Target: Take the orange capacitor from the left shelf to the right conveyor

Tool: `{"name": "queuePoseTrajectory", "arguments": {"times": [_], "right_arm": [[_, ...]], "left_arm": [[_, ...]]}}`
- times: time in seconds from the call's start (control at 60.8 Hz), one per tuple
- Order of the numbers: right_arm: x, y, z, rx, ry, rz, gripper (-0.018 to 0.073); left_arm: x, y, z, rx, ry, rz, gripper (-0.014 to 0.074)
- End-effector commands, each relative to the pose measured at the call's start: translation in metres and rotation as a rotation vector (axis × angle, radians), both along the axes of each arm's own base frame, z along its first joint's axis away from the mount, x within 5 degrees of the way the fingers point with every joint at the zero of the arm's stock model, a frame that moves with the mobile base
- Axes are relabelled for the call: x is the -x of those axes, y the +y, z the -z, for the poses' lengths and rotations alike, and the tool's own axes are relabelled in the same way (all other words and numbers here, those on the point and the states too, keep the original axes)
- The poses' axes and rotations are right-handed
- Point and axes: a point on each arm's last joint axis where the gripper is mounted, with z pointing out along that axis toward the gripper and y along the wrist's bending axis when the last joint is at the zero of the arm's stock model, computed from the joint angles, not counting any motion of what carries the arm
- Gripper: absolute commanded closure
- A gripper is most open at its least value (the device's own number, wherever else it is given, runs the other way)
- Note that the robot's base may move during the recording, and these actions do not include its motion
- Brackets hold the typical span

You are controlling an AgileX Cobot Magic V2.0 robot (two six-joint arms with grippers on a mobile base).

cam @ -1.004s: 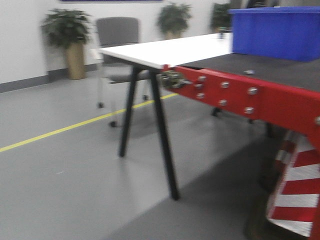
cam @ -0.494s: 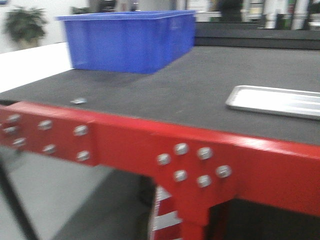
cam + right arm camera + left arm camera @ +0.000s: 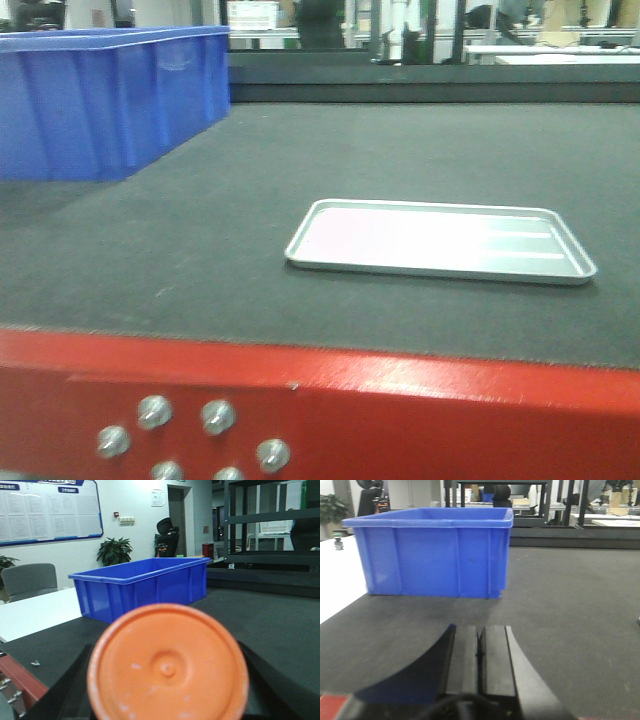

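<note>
Dark grey fabric of the right conveyor carries a blue bin and a flat metal tray. Over the conveyor, the right claw clamps the orange capacitor between its fingers, flat end toward the camera. The left claw, over the conveyor too, is closed and empty.

Your front camera has swung right along the right conveyor: the striped red-and-white panel has dropped out, the blue bin, ahead of your left gripper, has slid to the view's left edge, a metal tray has come to centre, and the red side frame now runs level.
</note>
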Motion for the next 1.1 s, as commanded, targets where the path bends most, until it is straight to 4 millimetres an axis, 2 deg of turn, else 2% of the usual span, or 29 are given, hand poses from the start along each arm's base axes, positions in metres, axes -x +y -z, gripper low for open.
{"name": "queuePoseTrajectory", "arguments": {"times": [0.0, 0.609, 0.84, 0.971, 1.086], "right_arm": [[0.008, -0.002, -0.015, -0.027, -0.108, -0.031, 0.0514], [0.008, -0.002, -0.016, -0.032, -0.118, -0.039, 0.0514], [0.013, 0.003, -0.023, -0.084, -0.169, -0.111, 0.0509], [-0.001, 0.016, -0.024, -0.113, -0.025, -0.143, 0.0508], [-0.017, 0.032, -0.039, -0.063, 0.038, -0.143, 0.0508]], "left_arm": [[0.0, 0.0, -0.01, 0.012, -0.087, -0.002, 0.0701], [0.0, 0.0, -0.01, 0.012, -0.087, -0.002, 0.0701], [0.0, 0.0, -0.01, 0.012, -0.087, -0.002, 0.0701], [0.0, 0.0, -0.01, 0.012, -0.087, -0.002, 0.0701], [0.0, 0.0, -0.01, 0.012, -0.087, -0.002, 0.0701]]}}
